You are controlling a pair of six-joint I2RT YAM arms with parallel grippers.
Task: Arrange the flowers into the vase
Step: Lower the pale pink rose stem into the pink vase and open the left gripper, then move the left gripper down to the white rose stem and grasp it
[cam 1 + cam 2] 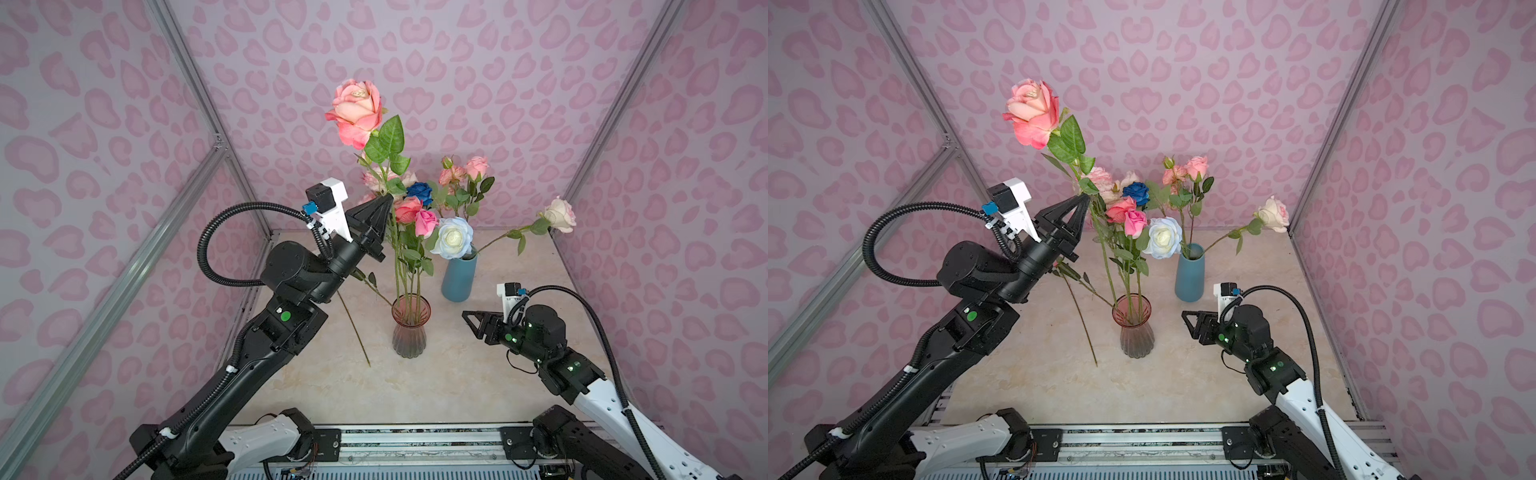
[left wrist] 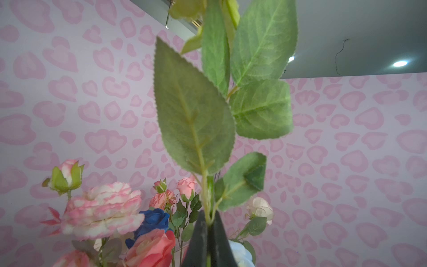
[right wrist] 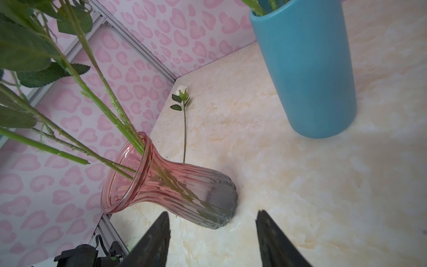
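Lower right in both top views, the right gripper (image 1: 471,319) hovers empty with its jaws apart, near the pink glass vase (image 1: 410,332) at centre. A loose rose (image 3: 182,92) lies on the table (image 1: 457,386), and in the top views the left arm hides its bloom. The left gripper (image 1: 385,203) is clamped on the tall pink rose (image 1: 357,110), whose lower stem is lost among the vase's stems. Behind, the blue vase (image 1: 458,276) holds other roses (image 1: 453,237).

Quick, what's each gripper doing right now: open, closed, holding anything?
Left gripper: shut on the stem of the big pink rose.
Right gripper: open, holding nothing.
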